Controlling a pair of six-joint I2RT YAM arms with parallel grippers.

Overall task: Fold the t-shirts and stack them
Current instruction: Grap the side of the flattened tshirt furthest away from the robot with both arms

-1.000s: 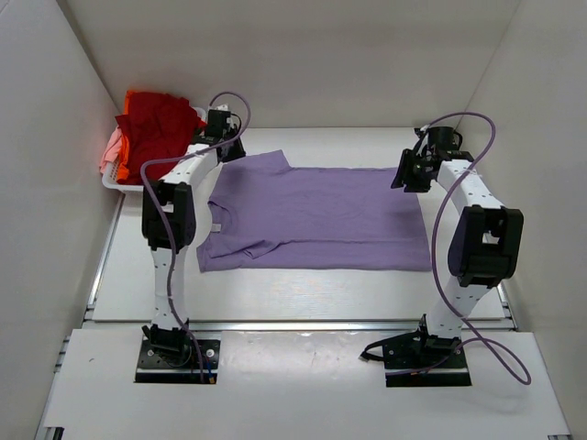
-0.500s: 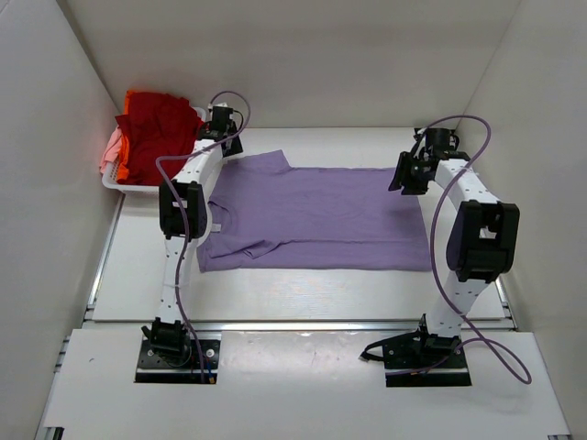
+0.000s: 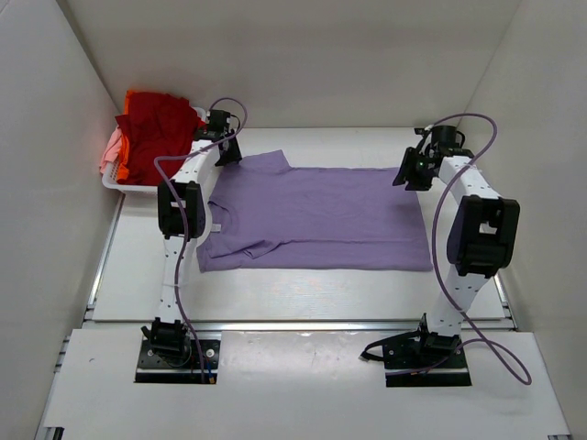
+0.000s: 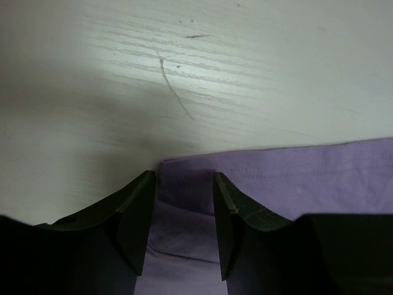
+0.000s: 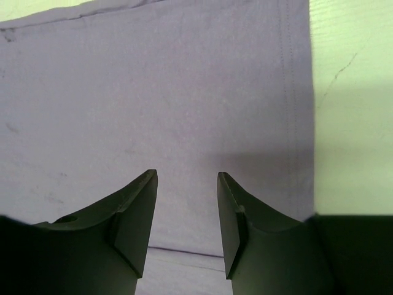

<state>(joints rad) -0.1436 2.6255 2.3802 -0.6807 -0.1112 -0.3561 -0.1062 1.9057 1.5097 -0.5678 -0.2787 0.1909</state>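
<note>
While the lavender t-shirt (image 3: pixel 316 218) lies flat on the counter (image 3: pixel 303 293), collar to the left, the left claw (image 4: pixel 183 176) is down at its far left sleeve corner, fingers apart. Over the far right hem, the right claw (image 5: pixel 187 174) hovers, fingers apart too, gripping nothing. At far left, red, orange and pink t-shirts (image 3: pixel 154 130) sit heaped in the basket (image 3: pixel 124 186).

No legible text, label, brand, number or sign in any view: none on the lavender t-shirt (image 3: pixel 321 215), the white basket (image 3: pixel 115 182) or the surface (image 3: pixel 303 293).
</note>
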